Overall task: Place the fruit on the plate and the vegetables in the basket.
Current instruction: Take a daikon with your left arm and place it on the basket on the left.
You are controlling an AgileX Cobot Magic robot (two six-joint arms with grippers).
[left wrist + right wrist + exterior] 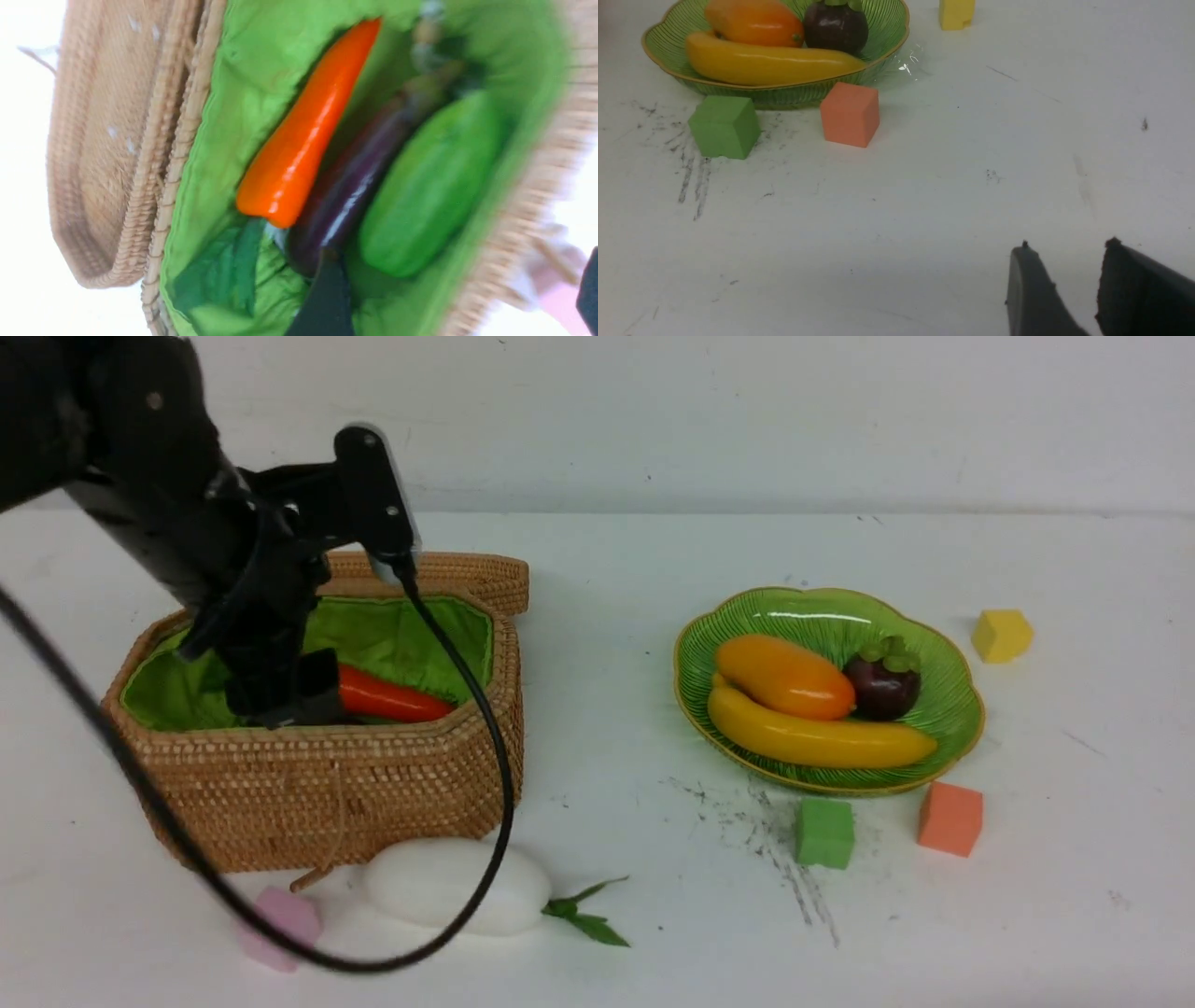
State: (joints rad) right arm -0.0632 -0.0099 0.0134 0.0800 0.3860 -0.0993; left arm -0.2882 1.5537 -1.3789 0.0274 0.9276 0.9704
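My left gripper is above the woven basket, jaws wide open and holding nothing. In the green lining lie the orange carrot, the dark purple eggplant and the light-green cucumber, side by side. The white vegetable with green leaves rests on the table in front of the basket. The green plate holds the mango, banana and mangosteen. My right gripper hovers open over bare table, away from the plate.
The basket lid lies folded back behind the basket. A pink cube sits by the basket's front corner under the left arm's cable. Green, orange and yellow cubes stand around the plate.
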